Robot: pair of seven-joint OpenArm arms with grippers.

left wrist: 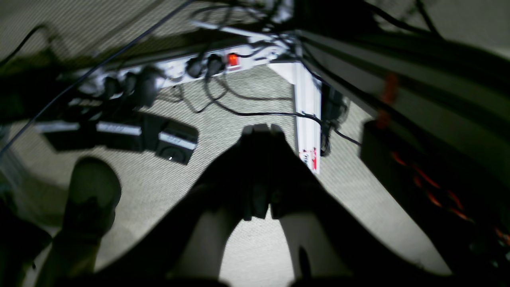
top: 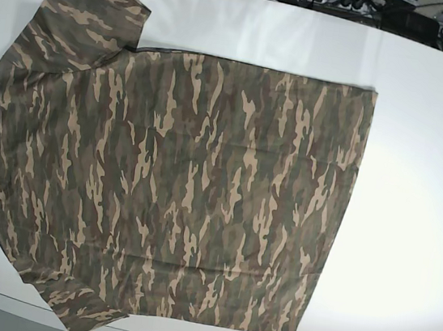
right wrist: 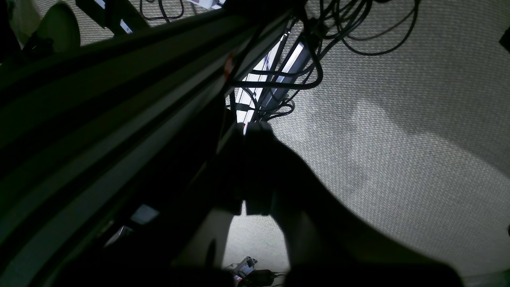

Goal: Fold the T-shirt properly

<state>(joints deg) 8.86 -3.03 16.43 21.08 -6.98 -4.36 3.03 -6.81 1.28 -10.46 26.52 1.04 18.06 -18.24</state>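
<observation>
While T-shirt [top: 169, 191] lies flat on table [top: 418, 159], claws off-table.

Bright, even overhead light washes the white table [top: 418, 159] to near glare in the base view, leaving the T-shirt [top: 169, 191] sharp. Both wrist views are dim and blurred, each gripper a black silhouette over grainy carpet [right wrist: 398, 139].

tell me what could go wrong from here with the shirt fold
1. The shirt lies flat, but its near and far sleeves reach the table rim, so a pull there might drag cloth off.
2. Both end effectors, left and right, look shut and sit over the floor near cables; swinging up could snag one.
3. The far sleeve is slightly bunched, so the fold may come out uneven.
</observation>
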